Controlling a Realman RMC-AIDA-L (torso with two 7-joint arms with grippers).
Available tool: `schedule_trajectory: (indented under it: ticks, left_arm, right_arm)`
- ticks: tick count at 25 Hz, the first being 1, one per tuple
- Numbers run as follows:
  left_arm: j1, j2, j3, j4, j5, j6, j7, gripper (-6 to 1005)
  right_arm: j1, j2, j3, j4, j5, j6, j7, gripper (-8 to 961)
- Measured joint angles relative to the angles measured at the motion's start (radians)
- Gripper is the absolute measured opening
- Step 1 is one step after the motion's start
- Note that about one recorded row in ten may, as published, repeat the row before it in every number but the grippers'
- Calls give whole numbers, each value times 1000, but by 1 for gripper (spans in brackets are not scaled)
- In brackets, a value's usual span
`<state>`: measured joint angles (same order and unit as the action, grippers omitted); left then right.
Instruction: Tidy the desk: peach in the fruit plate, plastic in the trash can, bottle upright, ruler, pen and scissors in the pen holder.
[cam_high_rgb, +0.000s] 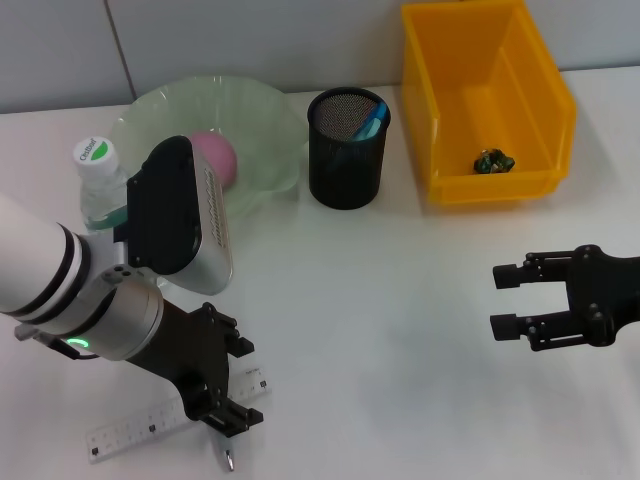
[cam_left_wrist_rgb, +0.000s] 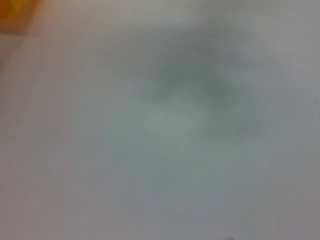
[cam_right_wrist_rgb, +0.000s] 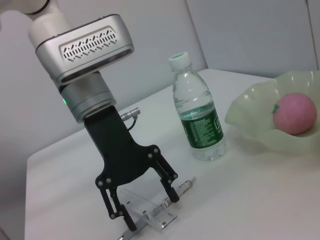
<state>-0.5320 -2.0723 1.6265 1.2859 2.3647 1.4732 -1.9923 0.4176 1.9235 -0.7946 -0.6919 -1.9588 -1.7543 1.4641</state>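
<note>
Two grippers over the desk, the left one down at the ruler

Two arms show in the head view. The left gripper (cam_high_rgb: 222, 400) sits at the lower left of the frame, pointing down at the clear ruler (cam_high_rgb: 135, 428), which lies flat on the white desk (cam_high_rgb: 380, 330). In the right wrist view the left gripper (cam_right_wrist_rgb: 150, 210) has its fingers spread apart, one on each side of the ruler (cam_right_wrist_rgb: 152, 210), with the tips at desk level; whether they already press on it cannot be told. A small metal-tipped item pokes out just below the gripper at the bottom edge of the head view, too small to name.

The right gripper (cam_high_rgb: 508, 300) hovers at the right edge of the frame, its fingers parted and holding nothing.

The water bottle (cam_high_rgb: 100, 185) stands upright at the left, beside the pale green fruit plate (cam_high_rgb: 270, 120), and the pink peach (cam_high_rgb: 215, 160) lies in that plate. The black mesh pen holder (cam_high_rgb: 346, 165) stands at the upper centre with a blue item (cam_high_rgb: 370, 122) inside it. The yellow bin (cam_high_rgb: 530, 100) fills the upper right, with a small dark crumpled scrap (cam_high_rgb: 494, 161) on its floor.

The left wrist view is a blur of grey with an orange patch in one corner.
</note>
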Motion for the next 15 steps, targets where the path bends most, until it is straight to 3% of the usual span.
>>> schedule_trajectory:
  ticks: [15]
  left_arm:
    - [-3, -1, 45, -32, 25, -61, 30, 773]
  right_arm:
    - [-2, 2, 0, -1, 0, 6, 29, 766]
